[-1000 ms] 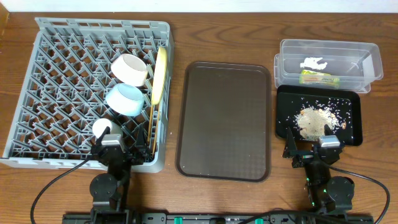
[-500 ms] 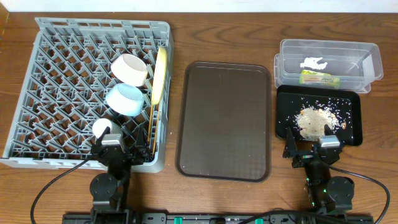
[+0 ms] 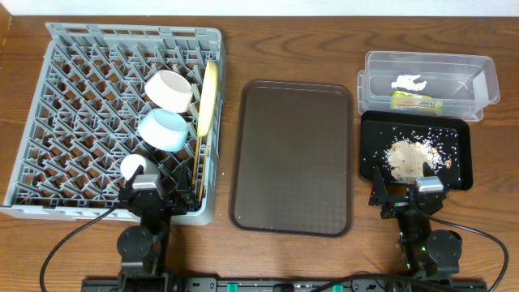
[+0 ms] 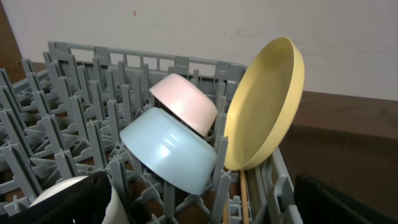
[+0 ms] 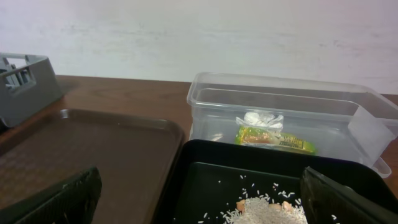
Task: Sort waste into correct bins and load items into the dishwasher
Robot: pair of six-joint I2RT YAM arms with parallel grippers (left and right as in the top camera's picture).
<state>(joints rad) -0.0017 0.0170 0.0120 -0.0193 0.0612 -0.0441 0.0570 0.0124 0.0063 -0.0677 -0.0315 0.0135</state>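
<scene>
Scanning left of the brown serving tray (image 3: 292, 158), you find the white cup (image 3: 132, 166), light-blue bowl (image 3: 162, 128), cream bowl (image 3: 168, 89), yellow plate (image 3: 208, 97) and chopsticks (image 3: 197, 174) in the dish rack (image 3: 73, 97), with the left gripper (image 3: 150, 195) wide and empty. Right of it, the wrapper (image 3: 413, 100) and scrap (image 3: 409, 82) lie in the clear tub (image 3: 478, 69), crumbs (image 3: 408, 158) on the black tray (image 3: 458, 138), right gripper (image 3: 403, 182) wide.

Left wrist view: the small white cup (image 4: 61, 186) was clipped by the bottom edge, partly behind the left gripper's finger (image 4: 84, 208). The chopsticks (image 4: 244, 198) showed only a sliver below the yellow plate (image 4: 264, 106). Right wrist view: the food bits (image 5: 267, 213) ran off the bottom edge.
</scene>
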